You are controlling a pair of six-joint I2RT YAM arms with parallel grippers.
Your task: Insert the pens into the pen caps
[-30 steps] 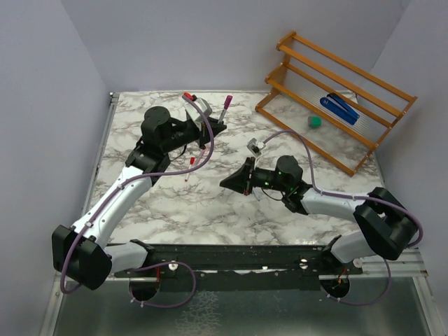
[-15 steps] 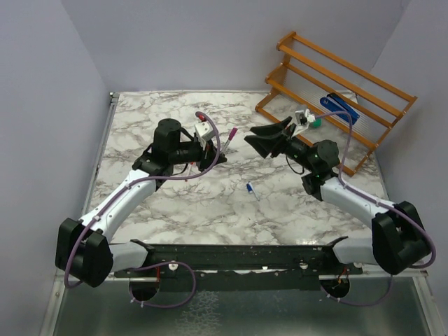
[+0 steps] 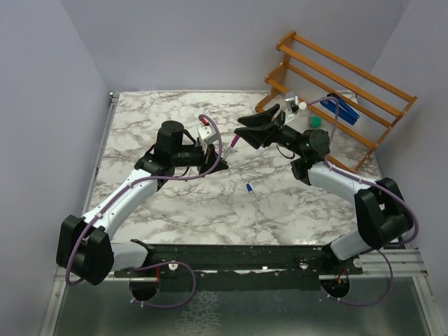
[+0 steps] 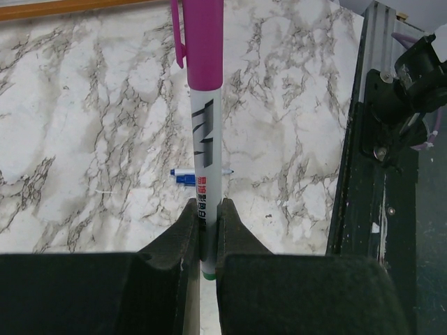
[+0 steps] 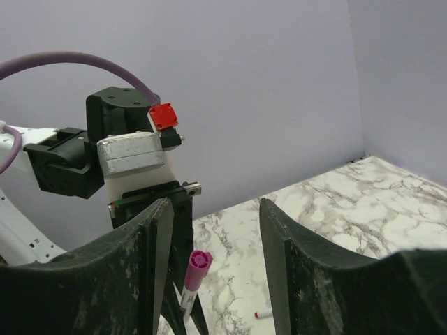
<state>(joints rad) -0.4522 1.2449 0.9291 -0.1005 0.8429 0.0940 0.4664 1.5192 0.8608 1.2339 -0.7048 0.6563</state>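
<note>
We clamp a pink pen (image 4: 204, 105) in our left gripper (image 4: 204, 209).
Our right gripper (image 5: 216, 209) gapes facing it; a blue pen (image 3: 250, 190) lies mid-table.

**Pens:** two are showing for certain.
- One pink-capped pen (image 4: 204, 139) is sitting in the left gripper (image 4: 203, 209).
- One blue-ended pen (image 3: 250, 189) is lying just off centre toward 5 o'clock on the marble table (image 3: 140, 119).

**Red-tipped stick** (image 5: 260, 315): one is lying on the marble, too small to tell whether it is a pen or a cap.

**Grippers:** two are showing, counting the right gripper (image 3: 242, 129).

**Wooden rack** (image 3: 336, 91): one is standing at 2 o'clock.

**Blue stapler-like object** (image 3: 339, 108): one is resting on the rack.

**Green block** (image 3: 316, 122): one is sitting by the rack.
</note>
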